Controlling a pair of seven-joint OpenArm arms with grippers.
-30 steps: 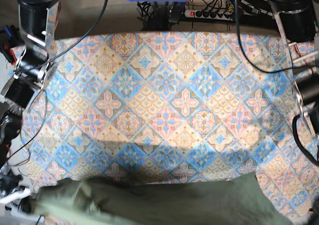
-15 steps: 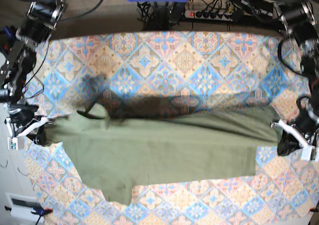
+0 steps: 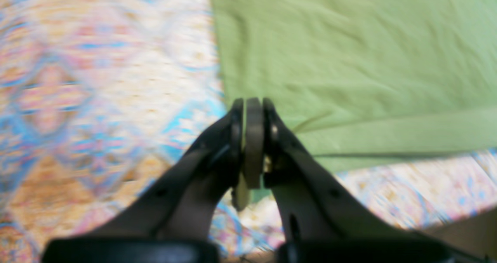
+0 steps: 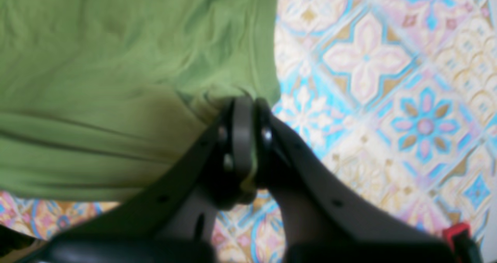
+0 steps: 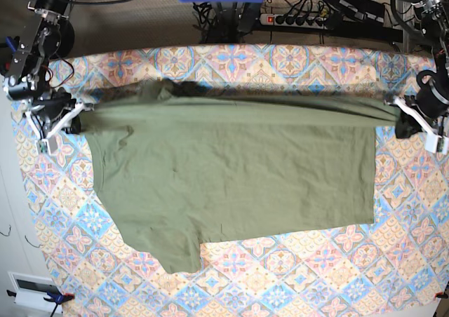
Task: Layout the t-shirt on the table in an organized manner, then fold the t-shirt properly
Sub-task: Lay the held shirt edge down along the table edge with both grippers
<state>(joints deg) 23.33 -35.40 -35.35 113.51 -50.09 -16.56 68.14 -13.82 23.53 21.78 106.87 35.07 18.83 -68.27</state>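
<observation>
The olive-green t-shirt [image 5: 231, 170] lies spread wide across the patterned table [image 5: 280, 275], with one sleeve [image 5: 175, 250] pointing toward the near side. Its far edge is stretched taut between both grippers. My right gripper [image 5: 70, 117] is shut on the shirt's edge at the base view's left; the right wrist view shows its jaws [image 4: 242, 107] closed on green fabric [image 4: 116, 61]. My left gripper [image 5: 401, 120] is shut on the shirt's corner at the right; the left wrist view shows it [image 3: 252, 111] pinching the fabric [image 3: 349, 61] over the table [image 3: 97, 80].
A power strip [image 5: 295, 19] and cables lie beyond the table's far edge. Bare tile-pattern cloth shows along the near side [image 5: 316, 282] and the far strip [image 5: 266, 61]. The table's side edges are close to both grippers.
Both grippers have carried the shirt from the near edge toward the far side of the table. The shirt now lies spread out flatter and wider.
</observation>
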